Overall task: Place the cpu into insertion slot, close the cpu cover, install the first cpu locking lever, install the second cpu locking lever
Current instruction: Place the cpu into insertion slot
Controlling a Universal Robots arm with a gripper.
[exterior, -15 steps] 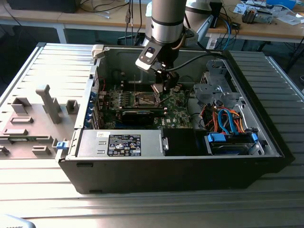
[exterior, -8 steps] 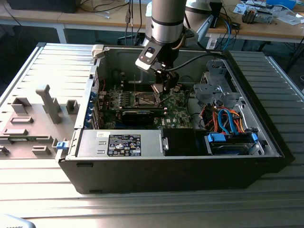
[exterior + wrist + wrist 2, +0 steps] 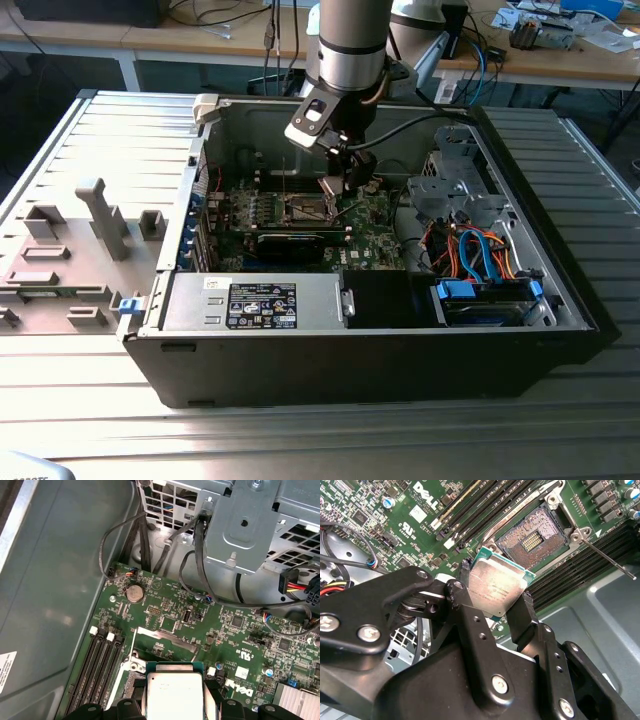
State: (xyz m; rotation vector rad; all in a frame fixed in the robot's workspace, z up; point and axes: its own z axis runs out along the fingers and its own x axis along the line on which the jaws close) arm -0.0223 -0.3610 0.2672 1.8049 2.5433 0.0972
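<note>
Exterior view: the gripper (image 3: pixel 340 182) hangs in the computer case (image 3: pixel 300 370) above the insertion slot (image 3: pixel 308 208). Second wrist view: its fingers (image 3: pixel 467 615) pinch the tilted cpu (image 3: pixel 497 587), apart from the bare insertion slot (image 3: pixel 532 537). First wrist view: the cpu (image 3: pixel 174 697) over the motherboard (image 3: pixel 170 605)

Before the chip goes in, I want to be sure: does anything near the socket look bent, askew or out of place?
Nothing stands out. The gripper holds the cpu by its edges near the open insertion slot, whose contacts look undamaged; one locking lever sticks out free beside it.
</note>
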